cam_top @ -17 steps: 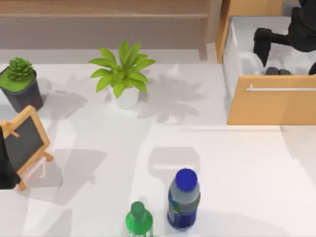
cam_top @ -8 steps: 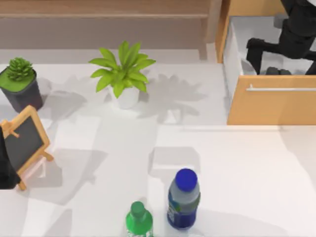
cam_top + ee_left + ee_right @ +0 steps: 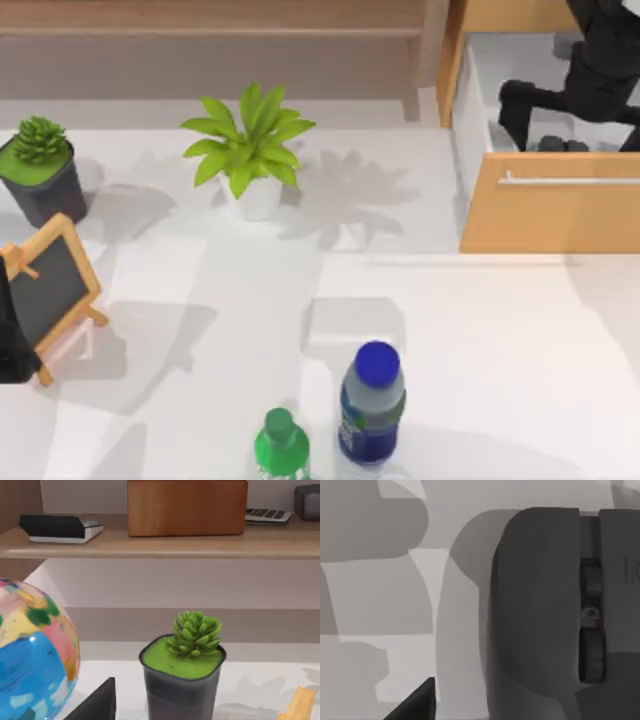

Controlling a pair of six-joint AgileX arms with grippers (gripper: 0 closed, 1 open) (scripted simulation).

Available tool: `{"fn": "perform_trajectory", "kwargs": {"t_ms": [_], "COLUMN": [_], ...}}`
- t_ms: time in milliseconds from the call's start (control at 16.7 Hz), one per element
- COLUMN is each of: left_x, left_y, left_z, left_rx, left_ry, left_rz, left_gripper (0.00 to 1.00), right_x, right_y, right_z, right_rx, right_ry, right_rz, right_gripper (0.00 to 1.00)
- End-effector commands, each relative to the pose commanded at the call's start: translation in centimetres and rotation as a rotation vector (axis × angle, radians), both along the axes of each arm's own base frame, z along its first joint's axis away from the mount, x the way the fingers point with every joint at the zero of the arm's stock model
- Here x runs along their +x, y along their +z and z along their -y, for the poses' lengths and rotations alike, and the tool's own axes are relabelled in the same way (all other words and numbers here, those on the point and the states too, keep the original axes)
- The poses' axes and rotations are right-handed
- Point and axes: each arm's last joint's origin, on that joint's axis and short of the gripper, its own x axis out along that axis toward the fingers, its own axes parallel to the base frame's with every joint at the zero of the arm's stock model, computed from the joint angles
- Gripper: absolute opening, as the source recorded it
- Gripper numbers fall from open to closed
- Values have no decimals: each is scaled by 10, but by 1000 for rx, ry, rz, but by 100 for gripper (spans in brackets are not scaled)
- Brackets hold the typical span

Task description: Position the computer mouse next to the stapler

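In the open drawer point(image 3: 548, 205) at the bench's point(image 3: 300, 300) far right corner, behind its wooden front panel, the computer mouse point(image 3: 562, 144) lies as two dark humps on the white drawer floor. My right claw point(image 3: 570, 105) hangs directly over it, inside the drawer walls. Right wrist view: mouse body point(image 3: 545, 615) close beneath, scroll wheel point(image 3: 592, 620) and button seam plain. One dark fingertip point(image 3: 417, 700) of the right claw juts in beside the mouse, apart from it and touching nothing. Claw looks spread; not pinching anything yet.

Left arm parked at the bench's near left edge, beside the small chalkboard easel point(image 3: 45, 290); cannot tell how its claw stands. Its wrist view looks past a globe point(image 3: 32, 650) to the potted succulent point(image 3: 182, 672) and a shelf point(image 3: 160, 542) with what looks like a black stapler point(image 3: 60, 527).

Step in hand, as I judge it: the pick.
- Mouse sits off-centre under the wrist; shift across until the body lies between the fingers.
- Close across the narrow flanks, not along the length.
- Descend straight; the drawer front and side wall are near.
- Shell is smooth and rounded, likely to slip: grip low, firm.
- Lift clear of the drawer front before travelling.
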Motion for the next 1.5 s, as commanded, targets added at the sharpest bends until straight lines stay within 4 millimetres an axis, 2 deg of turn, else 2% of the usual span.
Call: {"fn": "perform_trajectory", "kwargs": {"t_ms": [600, 900, 1140, 1500], "left_x": [0, 0, 0, 0], "left_y": [0, 0, 0, 0], "left_z": [0, 0, 0, 0], "left_rx": [0, 0, 0, 0], "left_ry": [0, 0, 0, 0], "left_rz": [0, 0, 0, 0], "left_gripper": [100, 100, 100, 100], "right_x": [0, 4, 4, 4], "right_y": [-9, -27, -27, -27], "right_z": [-1, -1, -1, -1], "right_rx": [-1, 0, 0, 0], "right_ry": [0, 0, 0, 0], "right_rz": [2, -1, -1, -1], "right_gripper": [100, 100, 100, 55]}}
